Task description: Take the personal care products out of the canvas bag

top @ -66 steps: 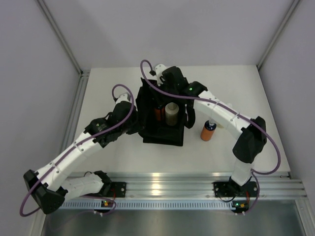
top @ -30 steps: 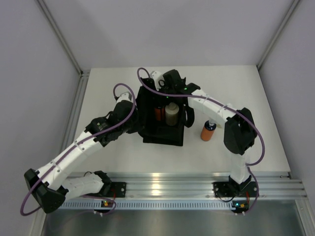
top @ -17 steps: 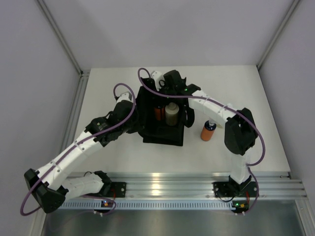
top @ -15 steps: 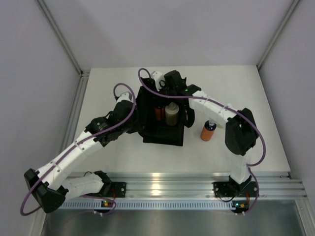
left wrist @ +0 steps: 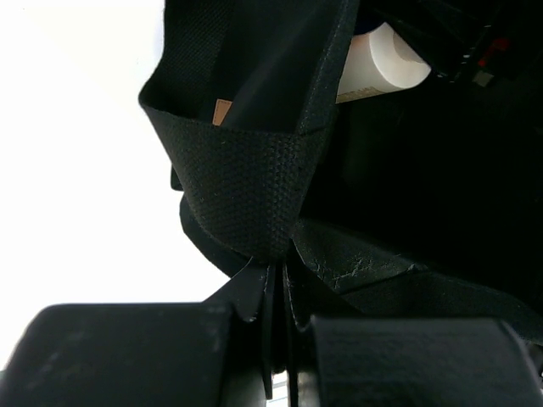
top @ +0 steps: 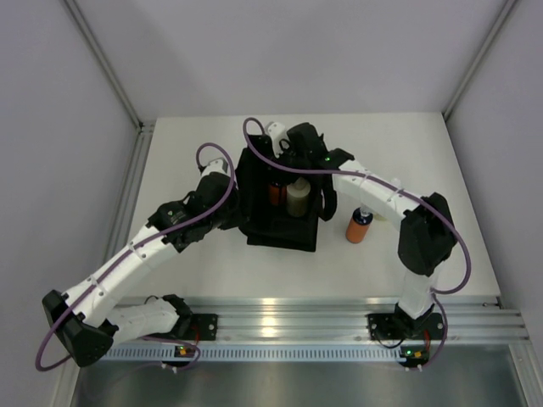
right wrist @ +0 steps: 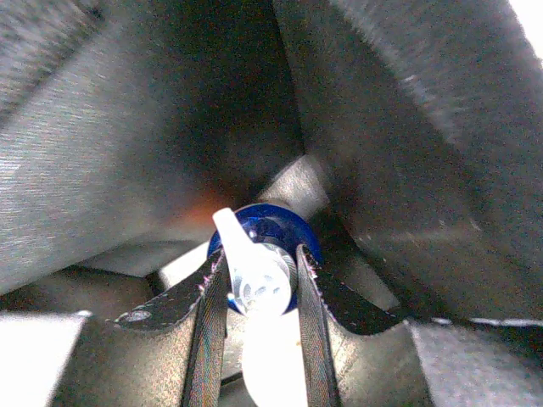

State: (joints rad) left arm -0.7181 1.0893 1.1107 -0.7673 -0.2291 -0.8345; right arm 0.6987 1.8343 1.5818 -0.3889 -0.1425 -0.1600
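The black canvas bag (top: 280, 231) stands open at mid-table. Inside it are an orange bottle (top: 275, 193) and a beige cylinder (top: 297, 197). My right gripper (top: 281, 173) reaches down into the bag. In the right wrist view it (right wrist: 259, 259) is shut on the white pump top (right wrist: 254, 284) above that bottle's dark blue cap (right wrist: 280, 222). My left gripper (top: 231, 209) is shut on the bag's left wall, pinching the fabric rim (left wrist: 246, 178) between its jaws (left wrist: 276, 275). A second orange bottle (top: 359, 226) stands on the table right of the bag.
A pale yellow-green object (top: 377, 217) shows partly under my right forearm, beside the outer orange bottle. The beige cylinder (left wrist: 373, 64) shows past the bag rim in the left wrist view. The bag walls (right wrist: 407, 127) stand close around my right fingers.
My right wrist has sunk into the bag over the orange bottle, and its elbow has swung slightly left. The left arm has held the bag wall without moving.
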